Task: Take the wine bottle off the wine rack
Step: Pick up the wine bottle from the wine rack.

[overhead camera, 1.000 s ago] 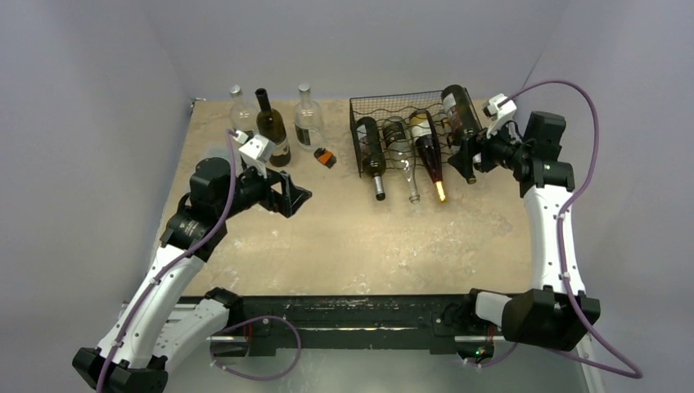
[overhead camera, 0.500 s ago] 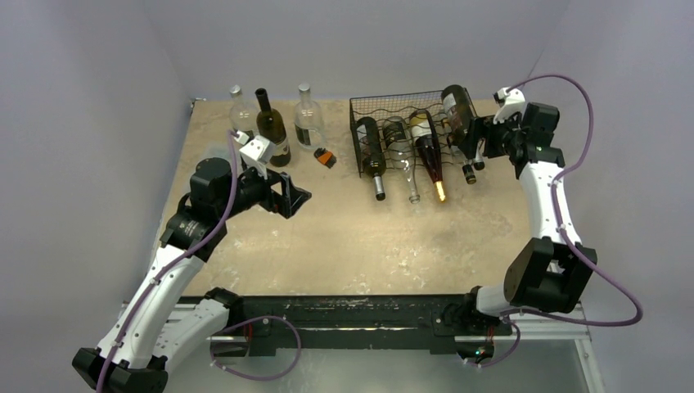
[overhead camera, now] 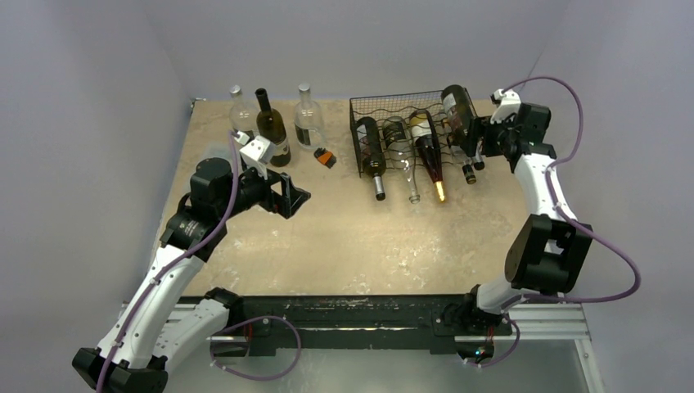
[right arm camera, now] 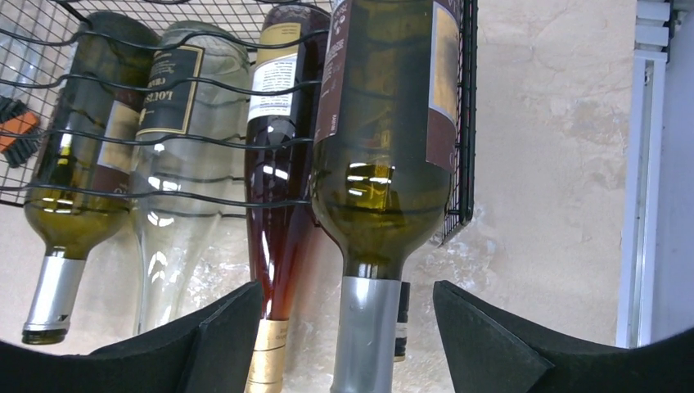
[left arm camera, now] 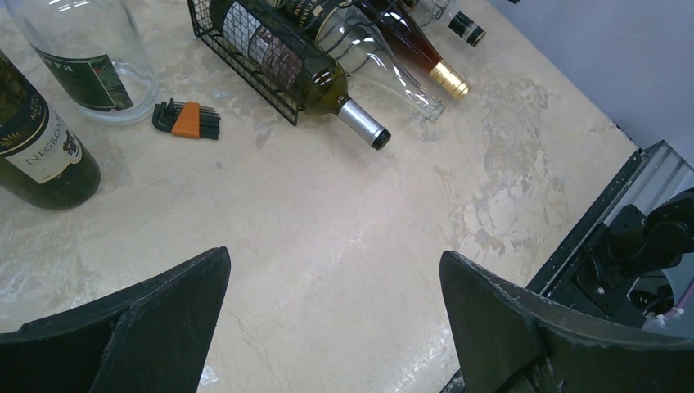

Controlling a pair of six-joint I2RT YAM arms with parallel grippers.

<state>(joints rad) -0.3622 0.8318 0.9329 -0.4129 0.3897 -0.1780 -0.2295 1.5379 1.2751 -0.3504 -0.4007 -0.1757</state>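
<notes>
While the left arm hangs over the near-left part of the table (overhead camera: 368,246), the left gripper (left arm camera: 333,255) is spread wide with nothing between its fingers.

Beyond it a black-and-orange hex key set (left arm camera: 187,119) lies flat on the table.

Right of that is the wine rack (overhead camera: 393,102), black wire mesh. Three bottles lie in it side by side, necks toward the arms:
- a green bottle (left arm camera: 323,82) with a silver cap
- a clear racked bottle (right arm camera: 176,147), label showing "LOC", the rest not readable
- a reddish bottle (left arm camera: 409,41) with gold foil

The wine bottle (right arm camera: 380,147) is dark olive with a brown label and a cream panel; I can't read the text. It lies at the rack's right end, higher than the other three, silver-foil neck toward the arms.

The right gripper (right arm camera: 348,286) sits at that neck, one finger on each side with a gap showing on both sides, so it is released and not gripping.

Three bottles stand upright at the far left:
- a dark bottle (left arm camera: 37,147) with "NIGRO" on its label
- a clear labelled bottle (left arm camera: 82,49) near the hex keys, green label, writing cut off
- a plain clear bottle (overhead camera: 240,110), too small to read
</notes>
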